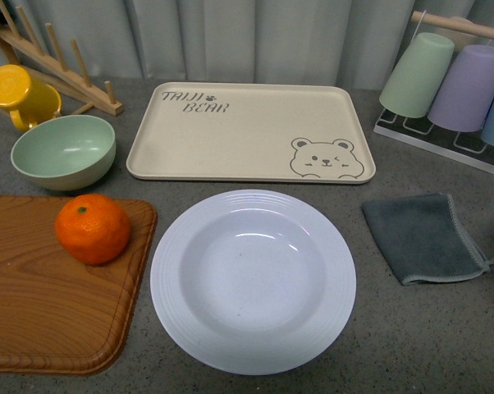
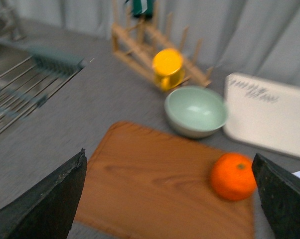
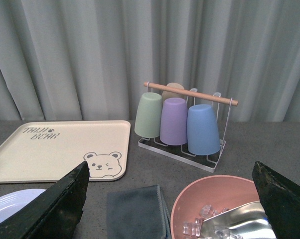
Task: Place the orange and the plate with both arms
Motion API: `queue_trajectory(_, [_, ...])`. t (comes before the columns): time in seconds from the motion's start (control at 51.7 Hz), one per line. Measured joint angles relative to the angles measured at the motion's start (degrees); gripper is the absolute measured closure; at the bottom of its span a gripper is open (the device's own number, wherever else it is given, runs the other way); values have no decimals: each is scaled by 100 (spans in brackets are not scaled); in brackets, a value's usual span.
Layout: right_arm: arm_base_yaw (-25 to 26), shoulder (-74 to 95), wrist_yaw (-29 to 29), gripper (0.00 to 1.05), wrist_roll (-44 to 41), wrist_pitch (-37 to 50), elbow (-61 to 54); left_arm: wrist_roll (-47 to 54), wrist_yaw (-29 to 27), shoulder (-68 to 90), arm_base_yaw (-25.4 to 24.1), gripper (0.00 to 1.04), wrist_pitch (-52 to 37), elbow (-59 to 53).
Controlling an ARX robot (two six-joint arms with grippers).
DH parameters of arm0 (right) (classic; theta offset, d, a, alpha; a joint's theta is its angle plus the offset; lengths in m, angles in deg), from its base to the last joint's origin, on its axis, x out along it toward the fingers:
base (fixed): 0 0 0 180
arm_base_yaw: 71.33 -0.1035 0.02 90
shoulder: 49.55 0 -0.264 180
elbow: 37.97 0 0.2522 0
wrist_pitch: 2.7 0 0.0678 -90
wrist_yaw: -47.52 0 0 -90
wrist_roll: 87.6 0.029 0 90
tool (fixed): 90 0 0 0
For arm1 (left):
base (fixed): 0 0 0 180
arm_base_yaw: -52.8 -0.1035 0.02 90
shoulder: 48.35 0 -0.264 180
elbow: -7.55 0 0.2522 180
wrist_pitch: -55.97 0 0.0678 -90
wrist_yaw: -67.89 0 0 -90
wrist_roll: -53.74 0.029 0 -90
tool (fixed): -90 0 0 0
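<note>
step: approach, nothing gripped yet | left claw [image 2: 169,158] spread wide, empty; right claw [image 3: 171,168] likewise | orange [image 1: 93,228] mid-left on board [image 1: 42,312]; plate [image 1: 170,283] lower centre on bench [image 1: 411,345] | next: left onto orange, right to plate rim

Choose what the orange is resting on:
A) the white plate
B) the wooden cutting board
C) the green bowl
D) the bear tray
B: the orange sits on the wooden cutting board, beside the plate, which holds nothing.
</note>
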Motion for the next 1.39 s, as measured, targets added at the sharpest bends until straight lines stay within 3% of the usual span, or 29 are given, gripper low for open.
queue_trajectory(0.116, [0, 0, 11, 9, 0, 0, 0, -267, 168, 973, -256, 6, -883, 173])
queue_trajectory(0.213, [0, 0, 0, 9, 0, 0, 0, -229, 752, 2833, -702, 6, -2647, 483])
queue_trajectory(0.252, [0, 0, -2, 9, 0, 0, 0, -199, 726, 3556, -717, 6, -3045, 627])
queue_trajectory(0.406, [0, 0, -2, 9, 0, 0, 0, -363, 1475, 5683, -315, 6, -2955, 1602])
queue_trajectory(0.561, [0, 0, -4, 9, 0, 0, 0, -402, 1849, 7027, -55, 6, -2992, 2435])
queue_trajectory(0.967, [0, 0, -4, 9, 0, 0, 0, -385, 2358, 8623, 13, 6, -2299, 3646])
queue_trajectory(1.393, [0, 0, -4, 9, 0, 0, 0, -271, 2671, 9348, 15, 6, -1860, 4024])
